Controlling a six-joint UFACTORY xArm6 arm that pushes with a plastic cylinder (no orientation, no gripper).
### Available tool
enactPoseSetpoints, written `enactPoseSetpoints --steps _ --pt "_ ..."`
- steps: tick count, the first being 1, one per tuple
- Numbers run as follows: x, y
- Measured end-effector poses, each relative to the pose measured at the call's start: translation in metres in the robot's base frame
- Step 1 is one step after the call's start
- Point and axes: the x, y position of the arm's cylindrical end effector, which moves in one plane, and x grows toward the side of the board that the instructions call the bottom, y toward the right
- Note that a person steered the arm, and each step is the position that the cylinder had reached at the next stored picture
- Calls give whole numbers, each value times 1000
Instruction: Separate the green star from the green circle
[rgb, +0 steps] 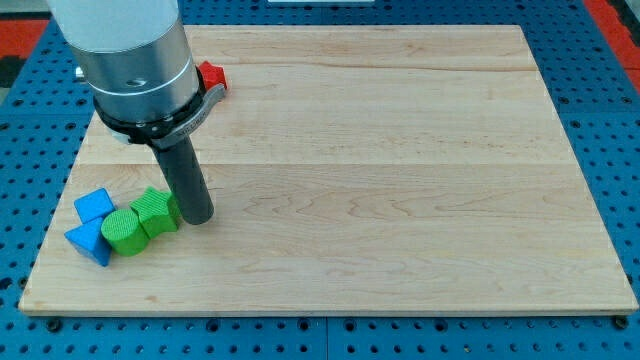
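Green star (157, 210) is what I have to move, and it lies at the view's lower left on the table (400, 180), touching the green circle (124, 231) on its lower-left side. I carry no jaws at all, only a rod, so nothing is held; my tip (198, 219) stands just beside the star's right edge, touching it or nearly so.

From here a push toward the view's left would, I judge, drive the star into the circle and shove both along together, which separates nothing. The better line is to take the star from its lower or left side, in the seam between the two green blocks, and slide it toward the view's top or right, onto open wood.

Beyond the circle sit two blue blocks, a blue cube (94, 206) above and a blue triangular block (90, 241) below, both close against it; I should keep clear of them. A red block (213, 77) shows partly behind my arm near the view's top.
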Motion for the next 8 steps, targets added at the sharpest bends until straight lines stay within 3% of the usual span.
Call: enactPoseSetpoints --steps 1,2,3,5,6,8 --pt "6 7" --pt "59 78" --pt "88 57" --pt "93 56" --pt "93 19" --pt "39 -37"
